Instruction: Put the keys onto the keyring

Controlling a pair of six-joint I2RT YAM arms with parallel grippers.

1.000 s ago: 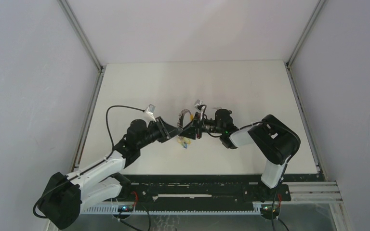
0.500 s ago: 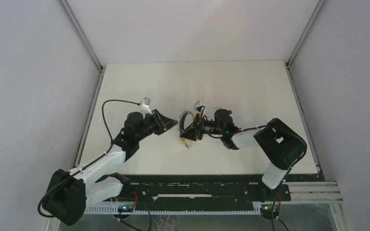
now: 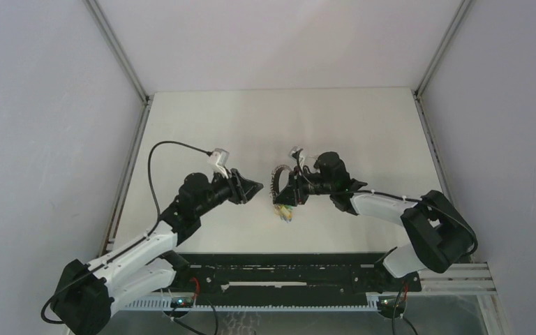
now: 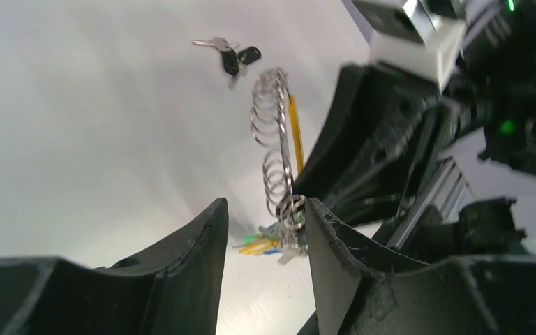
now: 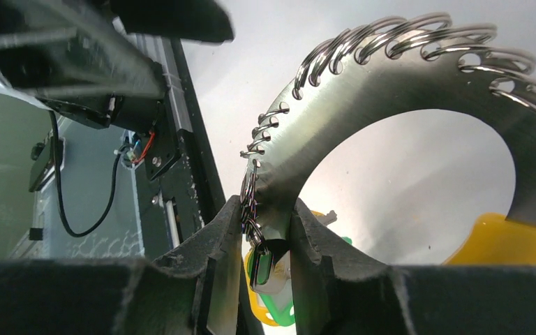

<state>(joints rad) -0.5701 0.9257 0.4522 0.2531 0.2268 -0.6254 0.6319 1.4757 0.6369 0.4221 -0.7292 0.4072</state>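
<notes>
Desk [image 3: 363, 125]: white and walled on three sides, with both arms reaching in toward its middle. Right arm [image 3: 391, 206]: stretched leftward, and its claw [image 3: 294, 190] is clamped on the keyring [image 3: 278, 178], holding it up off the desk. In the right wrist view the two fingers pinch one end of the ring's flat silvery arc, whose outer edge is lined with small wire loops. Left arm [image 3: 146, 241]: its claw [image 3: 255, 187] faces the ring from the other side, near it but not touching, jaws apart and holding nothing. Keys on the ring [image 3: 286, 211]: a bunch with yellow, green and blue plastic hangs from the ring's lower end just below the right claw, so by my reading that part is done. How many are in the bunch cannot be told. Loose keys [image 4: 232, 54]: the left wrist view shows a small bunch with a black head lying on the desk well beyond the ring, not yet threaded. Judgement: task mostly along, with at least that black-headed set left to fetch and hook on.
</notes>
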